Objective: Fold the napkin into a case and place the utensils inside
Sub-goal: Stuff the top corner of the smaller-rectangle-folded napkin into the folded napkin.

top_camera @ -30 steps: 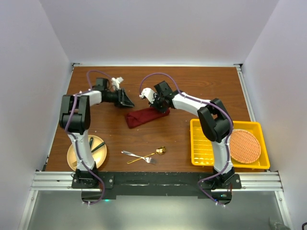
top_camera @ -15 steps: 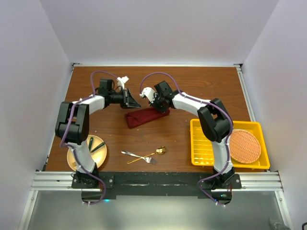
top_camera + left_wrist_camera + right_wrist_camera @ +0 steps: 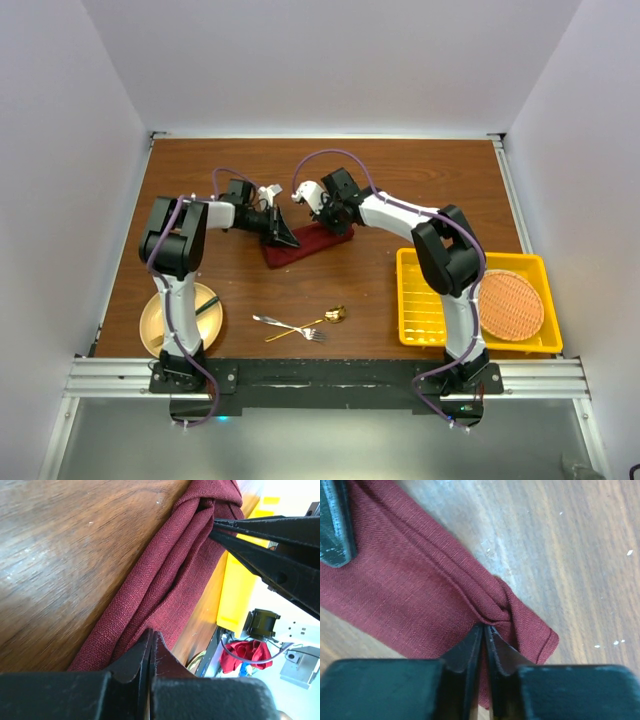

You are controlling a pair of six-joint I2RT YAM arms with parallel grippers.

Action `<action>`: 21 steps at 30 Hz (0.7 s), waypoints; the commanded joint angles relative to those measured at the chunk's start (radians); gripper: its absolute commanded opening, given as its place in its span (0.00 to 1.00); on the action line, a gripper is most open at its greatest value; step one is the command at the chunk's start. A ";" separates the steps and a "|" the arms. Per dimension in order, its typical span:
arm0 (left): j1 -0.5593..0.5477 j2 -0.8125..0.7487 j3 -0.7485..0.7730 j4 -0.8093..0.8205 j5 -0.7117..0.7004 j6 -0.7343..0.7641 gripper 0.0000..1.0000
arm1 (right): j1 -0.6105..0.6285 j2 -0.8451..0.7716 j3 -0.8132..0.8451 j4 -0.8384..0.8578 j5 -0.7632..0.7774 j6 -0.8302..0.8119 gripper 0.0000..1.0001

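Your left jaws and right jaws each pinch the napkin (image 3: 312,244), folded narrow; fork (image 3: 270,321) and spoon (image 3: 335,314) lie outside at its six o'clock.

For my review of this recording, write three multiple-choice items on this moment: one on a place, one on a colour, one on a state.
1. Where does the orange woven mat lie? A propped against the back wall; B in the yellow basket; C on the floor.
2. The spoon is: A gold; B green; C white.
3. The left gripper is: A wide open; B shut in the air; C shut on the napkin.

Answers: B, the top view shows the mat inside the basket's walls. A, the spoon gleams gold in the top view. C, the left wrist view shows the jaws closed on the cloth's edge.
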 commanded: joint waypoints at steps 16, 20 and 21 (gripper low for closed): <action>0.016 0.060 0.034 -0.128 -0.140 0.176 0.00 | -0.212 0.078 0.333 -0.366 -0.546 0.391 0.22; 0.016 0.060 0.037 -0.129 -0.137 0.187 0.00 | -0.224 0.116 0.275 -0.294 -0.561 0.457 0.21; 0.016 0.059 0.037 -0.129 -0.139 0.190 0.00 | -0.229 0.130 0.275 -0.285 -0.567 0.493 0.22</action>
